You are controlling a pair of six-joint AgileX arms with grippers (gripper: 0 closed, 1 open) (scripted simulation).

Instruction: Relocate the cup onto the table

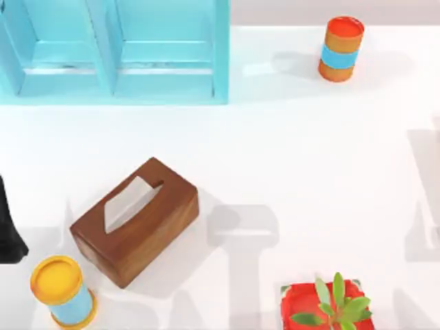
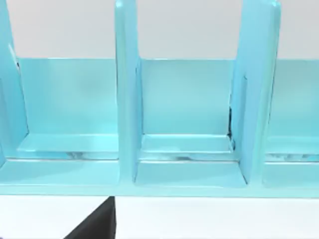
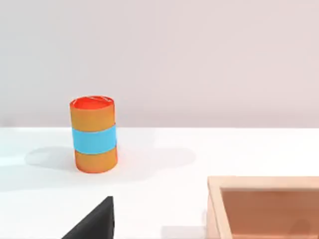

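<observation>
I cannot say where the cup is. My guess is that it stands in a part of the blue cabinet [image 1: 165,62] that is hidden from me, because the task wants it brought down to the tabletop [image 1: 309,151]. The left pincer [image 2: 97,224] is low in front of the cabinet, looking into its compartments, and the shelf floors I can see there carry nothing. The left arm [image 1: 8,227] is at the left edge of the tabletop. The right pincer [image 3: 97,221] looks toward the orange can [image 3: 93,134], which stands far at the right. For both pincers I cannot tell if they are open or closed. I expect the cup to be light, stiff and not fragile, with a matte wall that should not slip much. I would take it across the middle of its round side, not at the rim, and close gently so it does not tip.
</observation>
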